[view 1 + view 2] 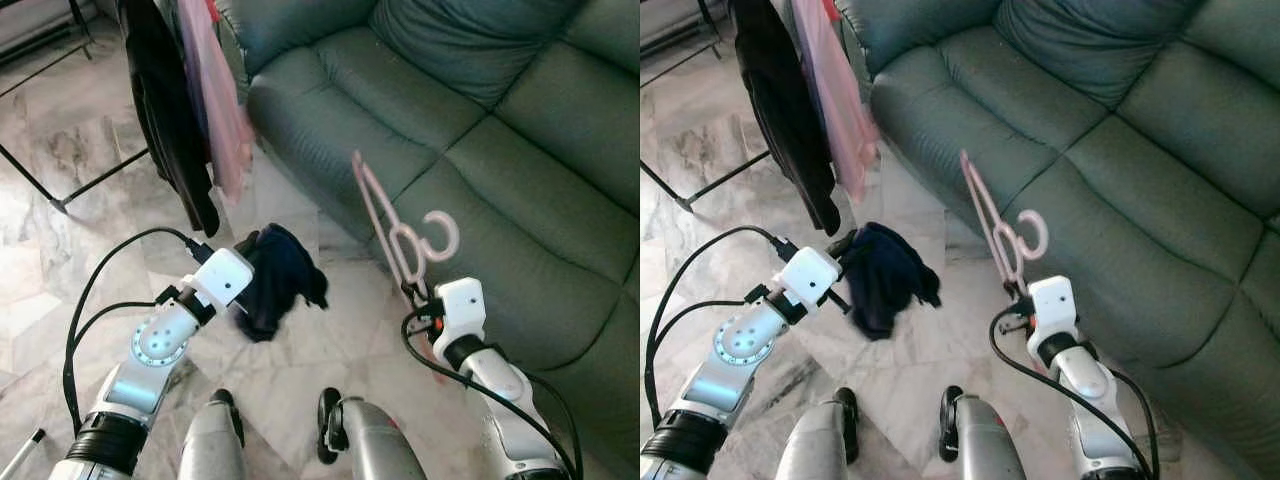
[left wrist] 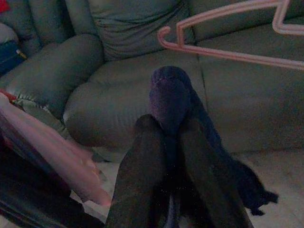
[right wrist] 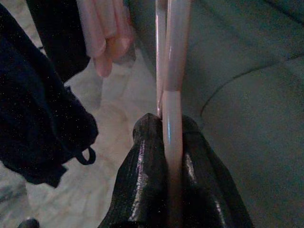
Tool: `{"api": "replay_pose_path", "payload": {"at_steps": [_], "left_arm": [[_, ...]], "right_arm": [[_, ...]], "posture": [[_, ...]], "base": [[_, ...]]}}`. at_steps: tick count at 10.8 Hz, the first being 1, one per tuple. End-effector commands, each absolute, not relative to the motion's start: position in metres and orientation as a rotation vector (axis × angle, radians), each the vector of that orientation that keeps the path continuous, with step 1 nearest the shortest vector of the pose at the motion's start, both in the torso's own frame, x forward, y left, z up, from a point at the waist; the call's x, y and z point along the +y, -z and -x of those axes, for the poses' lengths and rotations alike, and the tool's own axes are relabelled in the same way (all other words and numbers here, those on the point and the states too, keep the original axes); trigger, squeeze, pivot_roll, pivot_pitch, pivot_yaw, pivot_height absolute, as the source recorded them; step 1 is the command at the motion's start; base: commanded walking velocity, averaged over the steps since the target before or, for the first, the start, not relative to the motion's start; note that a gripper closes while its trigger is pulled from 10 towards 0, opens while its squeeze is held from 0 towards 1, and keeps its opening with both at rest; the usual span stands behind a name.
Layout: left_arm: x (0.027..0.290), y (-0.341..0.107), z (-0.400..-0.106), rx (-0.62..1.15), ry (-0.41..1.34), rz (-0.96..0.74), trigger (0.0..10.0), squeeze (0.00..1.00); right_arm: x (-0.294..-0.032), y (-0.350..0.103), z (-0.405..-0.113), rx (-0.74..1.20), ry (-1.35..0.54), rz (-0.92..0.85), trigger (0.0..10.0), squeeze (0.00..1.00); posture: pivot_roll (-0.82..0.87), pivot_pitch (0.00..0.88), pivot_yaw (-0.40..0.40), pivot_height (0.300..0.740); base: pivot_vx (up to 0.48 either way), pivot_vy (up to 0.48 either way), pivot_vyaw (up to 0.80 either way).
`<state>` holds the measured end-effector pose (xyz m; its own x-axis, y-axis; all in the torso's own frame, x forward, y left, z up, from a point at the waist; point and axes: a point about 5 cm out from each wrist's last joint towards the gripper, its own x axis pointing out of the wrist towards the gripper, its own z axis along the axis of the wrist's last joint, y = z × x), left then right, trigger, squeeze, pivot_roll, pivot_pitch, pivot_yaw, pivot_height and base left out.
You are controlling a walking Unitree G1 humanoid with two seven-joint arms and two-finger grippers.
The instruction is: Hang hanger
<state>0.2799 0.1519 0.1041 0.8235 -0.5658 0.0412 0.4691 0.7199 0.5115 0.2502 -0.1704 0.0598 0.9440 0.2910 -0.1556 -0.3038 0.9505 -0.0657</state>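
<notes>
A pale pink plastic hanger (image 1: 395, 225) stands up in front of the sofa, its hook (image 1: 440, 235) curling to the right. My right gripper (image 3: 164, 130) is shut on the hanger's lower bar (image 3: 172, 95), low on the right beside the sofa front. A dark navy garment (image 1: 275, 275) dangles over the marble floor, and my left gripper (image 2: 166, 130) is shut on its bunched top (image 2: 168, 95), left of the hanger. On the rack at the upper left hang a black garment (image 1: 170, 110) and a pink one (image 1: 220, 100).
A large dark green sofa (image 1: 480, 110) fills the right and top. The black rack's legs (image 1: 90, 185) run across the marble floor (image 1: 60, 140) at the left. My own legs (image 1: 350, 440) show at the bottom.
</notes>
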Motion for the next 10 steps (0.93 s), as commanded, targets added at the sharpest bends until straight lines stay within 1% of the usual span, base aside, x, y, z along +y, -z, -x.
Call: {"api": "replay_pose_path", "payload": {"at_steps": [1, 2, 4, 6, 8, 10], "left_arm": [[0.148, -0.103, -0.276, -0.218, 0.599, -0.501, 10.0, 0.0], [0.148, -0.103, -0.276, -0.22, 0.593, -0.495, 10.0, 0.0], [0.149, -0.104, -0.278, -0.222, 0.583, -0.475, 10.0, 0.0], [0.147, -0.104, -0.277, -0.225, 0.586, -0.464, 10.0, 0.0], [0.145, -0.098, -0.278, -0.215, 0.578, -0.447, 10.0, 0.0], [0.143, -0.096, -0.282, -0.215, 0.552, -0.424, 10.0, 0.0]], "right_arm": [[-0.174, -0.057, -0.246, 0.153, -0.276, 0.087, 10.0, 0.0], [-0.173, -0.056, -0.246, 0.15, -0.273, 0.093, 10.0, 0.0], [-0.172, -0.057, -0.247, 0.143, -0.273, 0.097, 10.0, 0.0], [-0.171, -0.057, -0.248, 0.136, -0.271, 0.097, 10.0, 0.0], [-0.17, -0.056, -0.251, 0.129, -0.274, 0.106, 10.0, 0.0], [-0.164, -0.06, -0.262, 0.101, -0.279, 0.108, 10.0, 0.0]], "posture": [[-0.02, 0.257, -0.087, 0.74], [-0.02, 0.257, -0.087, 0.74], [-0.02, 0.256, -0.089, 0.74], [-0.02, 0.254, -0.092, 0.74], [-0.02, 0.226, -0.101, 0.74], [-0.02, 0.17, -0.105, 0.74]], "base": [[0.0, 0.0, -0.44], [0.0, 0.0, -0.8], [0.249, 0.0, -0.57], [0.287, 0.0, -0.8], [0.287, 0.0, 0.0], [0.298, 0.0, 0.0]]}}
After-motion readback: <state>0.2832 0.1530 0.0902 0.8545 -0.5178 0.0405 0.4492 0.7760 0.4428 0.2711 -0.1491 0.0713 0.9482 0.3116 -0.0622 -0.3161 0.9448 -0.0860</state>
